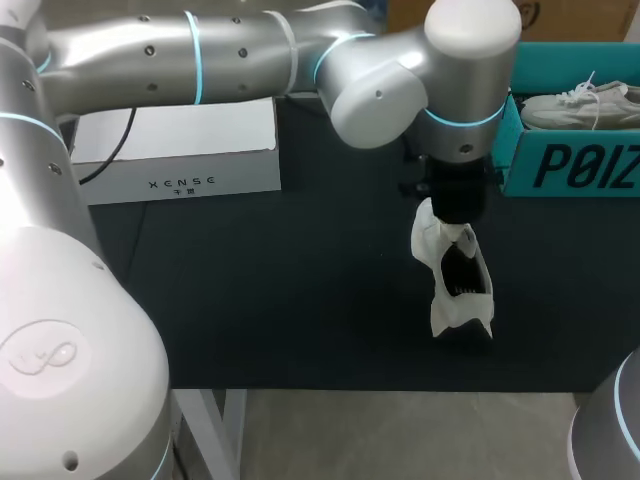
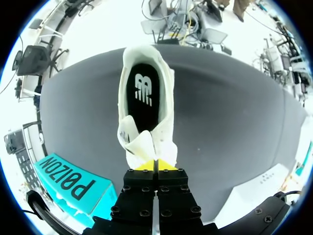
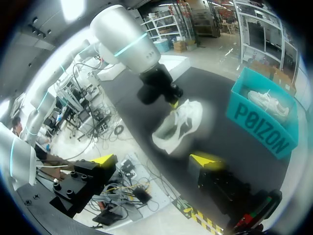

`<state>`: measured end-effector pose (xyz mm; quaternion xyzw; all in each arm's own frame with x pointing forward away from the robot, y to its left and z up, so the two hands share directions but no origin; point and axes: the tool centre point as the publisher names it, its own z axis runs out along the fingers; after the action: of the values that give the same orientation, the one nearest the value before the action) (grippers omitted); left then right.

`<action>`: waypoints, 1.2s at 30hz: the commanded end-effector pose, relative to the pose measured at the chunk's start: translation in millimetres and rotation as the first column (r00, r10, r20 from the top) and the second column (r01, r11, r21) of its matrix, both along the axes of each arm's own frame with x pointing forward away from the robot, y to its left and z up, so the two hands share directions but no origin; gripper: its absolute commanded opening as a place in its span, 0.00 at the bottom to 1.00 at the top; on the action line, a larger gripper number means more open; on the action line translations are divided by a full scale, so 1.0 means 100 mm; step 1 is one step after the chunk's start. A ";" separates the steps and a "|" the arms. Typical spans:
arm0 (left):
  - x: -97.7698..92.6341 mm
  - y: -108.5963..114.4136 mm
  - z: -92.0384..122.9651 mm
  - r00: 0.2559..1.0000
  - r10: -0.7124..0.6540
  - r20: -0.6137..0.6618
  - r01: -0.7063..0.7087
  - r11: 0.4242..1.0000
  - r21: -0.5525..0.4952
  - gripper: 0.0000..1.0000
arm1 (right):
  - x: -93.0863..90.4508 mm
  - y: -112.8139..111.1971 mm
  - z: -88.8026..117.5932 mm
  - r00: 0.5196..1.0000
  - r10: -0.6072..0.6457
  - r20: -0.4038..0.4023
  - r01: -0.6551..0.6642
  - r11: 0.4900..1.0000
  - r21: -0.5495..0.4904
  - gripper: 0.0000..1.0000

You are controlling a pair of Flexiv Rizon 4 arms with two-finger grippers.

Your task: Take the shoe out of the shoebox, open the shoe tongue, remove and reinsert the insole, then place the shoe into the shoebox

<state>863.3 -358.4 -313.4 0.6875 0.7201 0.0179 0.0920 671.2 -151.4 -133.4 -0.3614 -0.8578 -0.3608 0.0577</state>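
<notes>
A black counter [image 1: 250,300] fills the scene, and the long silver left arm [image 1: 250,50] reaches across it from the left, well past the middle. The left jaws are clenched on the soft white upper of a white low-top sneaker [image 2: 146,98], pinching the fabric at the edge of its opening. The yellow tips are pressed together with barely a gap. The sneaker hangs down from them over the right part of the counter. Its mouth gapes, showing a black insole [image 2: 145,90] inside. I cannot tell whether its lower end touches the surface.

Just beyond it, at the far right, stands the teal cardboard shoebox [image 1: 570,165]. A second white laced sneaker [image 1: 575,105] lies inside.

At the far left sits a flat white carton [image 1: 180,150].

The right jaws hang released, with nothing between the widely spread yellow tips, off the near edge of the counter.
</notes>
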 end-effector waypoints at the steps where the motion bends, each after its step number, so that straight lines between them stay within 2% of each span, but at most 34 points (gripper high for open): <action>1: 0.02 -0.10 -0.13 1.000 -0.013 -0.019 0.013 1.000 -0.001 0.00 | 0.01 0.00 0.00 1.000 0.000 -0.002 0.000 1.000 -0.002 1.00; 6: 0.02 -0.13 -0.18 0.999 -0.019 -0.032 0.019 1.000 0.000 0.00 | 0.01 0.00 0.00 1.000 0.000 -0.002 0.000 1.000 -0.002 1.00; 14: 0.14 -0.08 -0.02 1.000 -0.011 -0.005 0.012 1.000 0.018 0.00 | 0.01 0.00 0.00 1.000 0.000 -0.002 0.000 1.000 -0.002 1.00; 20: 0.18 -0.12 -0.04 1.000 -0.018 0.002 0.018 1.000 0.025 0.00 | 0.01 0.00 0.00 1.000 0.000 -0.002 0.000 1.000 -0.002 1.00; 29: -0.07 -0.25 -0.27 0.998 -0.031 -0.051 0.031 1.000 0.005 0.00 | 0.01 0.00 0.00 1.000 0.000 -0.002 0.000 1.000 -0.002 1.00; 36: -0.15 -0.26 -0.34 0.997 -0.028 -0.074 0.028 1.000 -0.001 0.00 | 0.01 0.00 0.00 1.000 0.000 -0.002 0.000 1.000 -0.002 1.00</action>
<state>847.5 -383.6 -345.6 0.6974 0.7136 -0.0088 0.0658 671.2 -151.4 -133.4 -0.3614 -0.8578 -0.3608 0.0577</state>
